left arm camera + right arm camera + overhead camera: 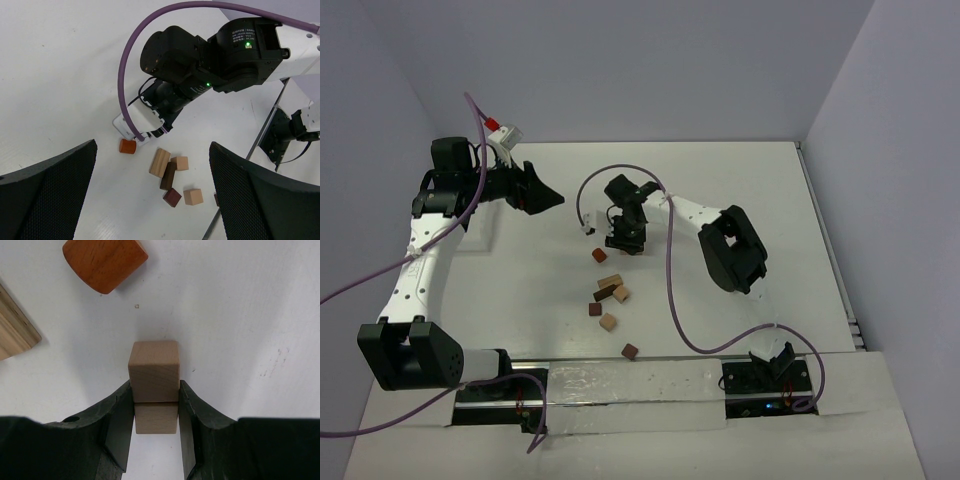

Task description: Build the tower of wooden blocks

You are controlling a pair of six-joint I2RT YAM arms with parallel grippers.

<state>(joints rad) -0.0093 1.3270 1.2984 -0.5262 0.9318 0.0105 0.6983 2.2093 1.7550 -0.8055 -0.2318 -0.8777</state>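
Over the far left of the bench (740, 190) the left end effector (152, 150) hangs wide open, while the right end effector (155, 390) is clamped on two pale cubes side by side mid-bench just beyond the loose blocks (610, 292). I'd worry a crooked release drags the cubes out of line, or nudges the reddish block (104, 260) nearby.

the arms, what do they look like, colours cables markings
The left arm and right arm have white links and black joint housings, each trailed by a purple cable. The left gripper has broad black fingers with mesh-textured pads; the right gripper is black too.
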